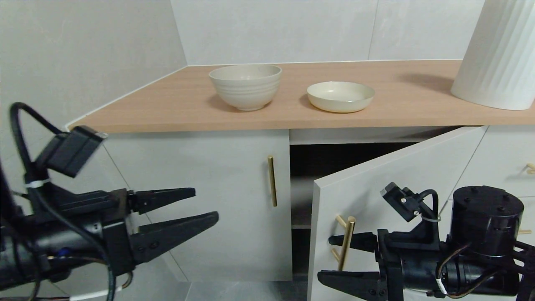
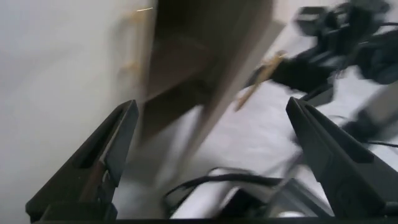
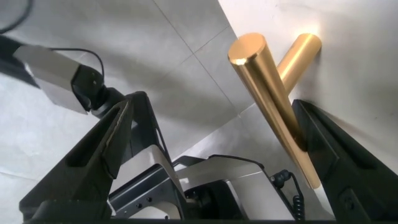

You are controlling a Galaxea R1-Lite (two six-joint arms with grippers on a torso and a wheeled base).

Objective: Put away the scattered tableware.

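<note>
- Right gripper (image 1: 343, 260) first: jaws spread wide, one behind and one on the outer side of the brass handle (image 1: 346, 242) of the cabinet door (image 1: 376, 179). They bracket the bar without clamping it. In the right wrist view the bar lies just beside one finger, and I cannot tell whether they touch.
- Left gripper (image 1: 206, 205): also spread open and holding nothing. It hangs in front of the closed neighbouring door (image 1: 217, 184), well apart from that door's handle (image 1: 272, 180).
- The step, as I read it, is opening the storage. The door stands partly swung out and the dark cabinet opening (image 1: 334, 156) shows behind it, so the tableware has yet to be picked up.
- The next move calls for swinging the door wider, by a closed grip or by hooking the bar, and following the hinge arc so the handle doesn't slip out.
- Pose: both arms sit low, below countertop (image 1: 167, 108) height, forearms roughly level and pointing toward the cabinet fronts. The right wrist is turned so its fingers stack vertically.
- The tableware is up on the countertop: a deep bowl (image 1: 245, 85) and, near it to its right, a shallow dish (image 1: 340, 96), both upright and untouched.
- A tall ribbed white vessel (image 1: 499, 54) stands farther right.
</note>
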